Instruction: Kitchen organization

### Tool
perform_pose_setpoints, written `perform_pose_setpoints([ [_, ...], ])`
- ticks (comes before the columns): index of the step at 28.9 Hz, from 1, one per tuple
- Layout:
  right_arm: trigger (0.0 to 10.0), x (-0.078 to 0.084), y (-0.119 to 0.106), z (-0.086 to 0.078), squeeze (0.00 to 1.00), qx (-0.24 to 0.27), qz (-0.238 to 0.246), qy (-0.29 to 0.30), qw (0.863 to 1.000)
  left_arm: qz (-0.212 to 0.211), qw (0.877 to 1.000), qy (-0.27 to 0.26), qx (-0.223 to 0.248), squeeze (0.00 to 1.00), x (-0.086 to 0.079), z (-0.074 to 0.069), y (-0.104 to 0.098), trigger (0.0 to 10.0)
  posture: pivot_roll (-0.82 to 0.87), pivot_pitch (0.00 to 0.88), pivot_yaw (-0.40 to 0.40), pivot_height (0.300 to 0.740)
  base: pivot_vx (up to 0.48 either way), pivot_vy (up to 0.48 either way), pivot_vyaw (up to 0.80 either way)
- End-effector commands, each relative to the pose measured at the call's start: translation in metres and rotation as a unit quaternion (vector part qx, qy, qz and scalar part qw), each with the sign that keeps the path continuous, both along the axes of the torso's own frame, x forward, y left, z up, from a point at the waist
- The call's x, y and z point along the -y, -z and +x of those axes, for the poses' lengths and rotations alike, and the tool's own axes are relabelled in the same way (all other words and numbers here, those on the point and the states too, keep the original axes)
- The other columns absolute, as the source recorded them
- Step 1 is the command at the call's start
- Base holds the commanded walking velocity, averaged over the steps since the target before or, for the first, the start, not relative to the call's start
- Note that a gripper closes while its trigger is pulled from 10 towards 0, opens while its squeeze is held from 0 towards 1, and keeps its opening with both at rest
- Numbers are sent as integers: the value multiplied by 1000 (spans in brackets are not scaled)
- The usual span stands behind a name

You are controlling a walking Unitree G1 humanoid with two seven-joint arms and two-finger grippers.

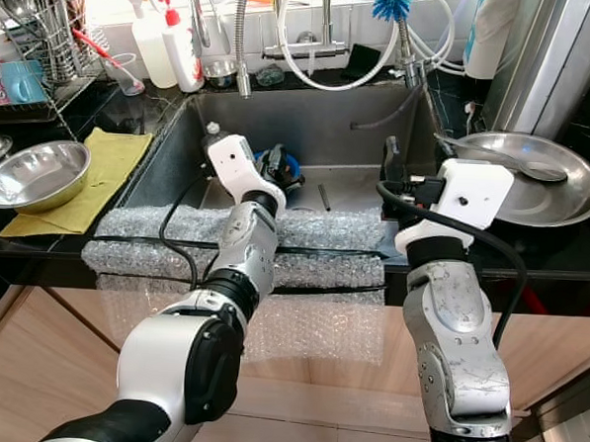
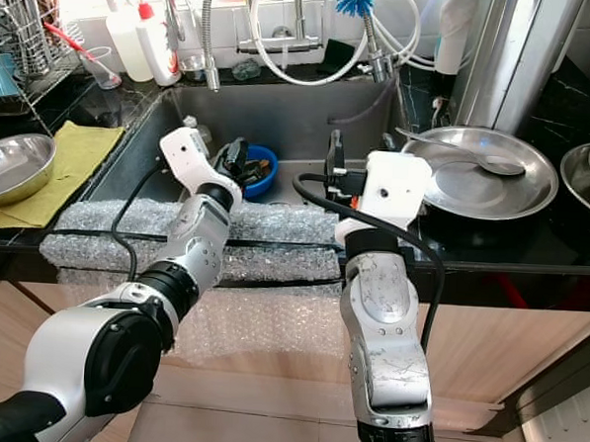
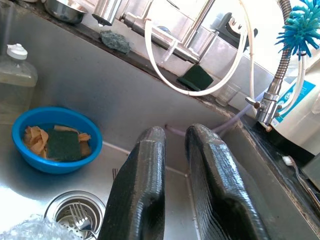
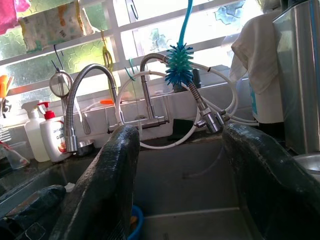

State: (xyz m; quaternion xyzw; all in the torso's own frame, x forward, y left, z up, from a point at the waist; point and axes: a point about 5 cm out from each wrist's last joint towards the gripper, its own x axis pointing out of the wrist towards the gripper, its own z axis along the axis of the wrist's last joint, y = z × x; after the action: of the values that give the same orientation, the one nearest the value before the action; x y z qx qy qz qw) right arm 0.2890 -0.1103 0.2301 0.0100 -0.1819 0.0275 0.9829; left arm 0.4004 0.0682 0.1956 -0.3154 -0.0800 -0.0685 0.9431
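Left gripper (image 3: pixel 172 165) narrow, empty, mid-frame over sink (image 1: pixel 356 190). Right gripper (image 4: pixel 187 170) wide, empty. I judge: spread left fingers, descend on blue bowl (image 3: pixel 56 139) rim lower left, avoid fork (image 3: pixel 80 216) in drain.

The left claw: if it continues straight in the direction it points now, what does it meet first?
Probably the steel back wall of the sink. The left claw, its fingers nearly together, aims past the blue bowl, which sits off to one side. Depth is unclear, so this is a guess.
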Motion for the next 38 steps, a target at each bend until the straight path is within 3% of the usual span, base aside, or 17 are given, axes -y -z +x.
perform_pose_setpoints([
  [1, 10000, -5, -5, -4, 0, 8, 2, -10, 1000, 6, 1000, -1, 7, 0, 0, 2, -7, 10000, -202, 86, 144, 740, 0, 0, 0],
  [14, 10000, -5, -5, -4, 0, 8, 2, -10, 1000, 6, 1000, -1, 7, 0, 0, 2, -7, 10000, -202, 86, 144, 740, 0, 0, 0],
  [15, 10000, -9, 1, 2, 0, 4, 1, -19, 1000, 80, 993, -28, 83, 0, -25, -4, -12, 10000, -99, 25, 158, 740, 0, 0, 0],
  [16, 10000, -11, 6, 9, 0, 2, -5, -26, 1000, 152, 976, -47, 149, 0, -39, -12, -20, 10000, -98, 0, 158, 740, 0, 0, 0],
  [18, 10000, -14, 11, 16, 0, 0, -12, -32, 999, 225, 949, -58, 215, 0, -46, -24, -27, 10000, -98, 0, 158, 740, 0, 0, 0],
  [38, 10000, -12, 13, 23, 0, 9, -15, -31, 999, 249, 944, -70, 206, 0, -52, -31, -25, 10000, -90, 0, 154, 740, 0, 0, 0],
])
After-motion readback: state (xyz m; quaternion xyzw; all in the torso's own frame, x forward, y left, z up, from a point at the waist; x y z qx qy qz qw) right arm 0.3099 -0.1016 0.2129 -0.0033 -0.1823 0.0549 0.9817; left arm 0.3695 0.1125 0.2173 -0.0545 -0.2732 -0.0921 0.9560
